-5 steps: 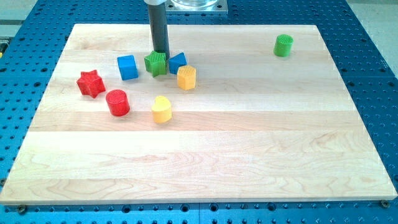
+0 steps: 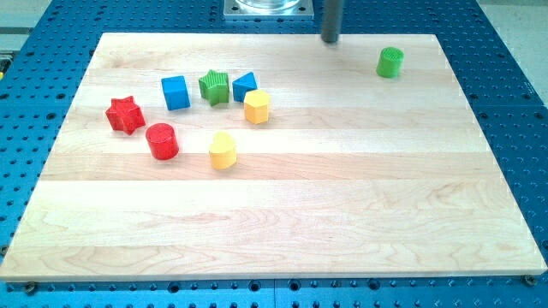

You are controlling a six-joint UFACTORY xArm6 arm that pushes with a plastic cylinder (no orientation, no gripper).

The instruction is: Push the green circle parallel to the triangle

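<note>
The green circle [image 2: 390, 62] stands near the board's top right corner. The blue triangle [image 2: 244, 85] sits in the cluster at the upper left, between the green star [image 2: 215, 86] and the yellow hexagon [image 2: 257, 107]. My tip [image 2: 330, 40] is at the board's top edge, left of the green circle and apart from it, well right of the cluster.
A blue cube [image 2: 175, 92], a red star [image 2: 125, 115], a red cylinder [image 2: 161, 141] and a yellow heart [image 2: 223, 150] lie at the left. The wooden board [image 2: 282, 222] rests on a blue perforated table. A metal base [image 2: 267, 8] sits at the view's top.
My tip has moved from the green star to the right and up, to the board's top edge near the green circle. No block has visibly moved.
</note>
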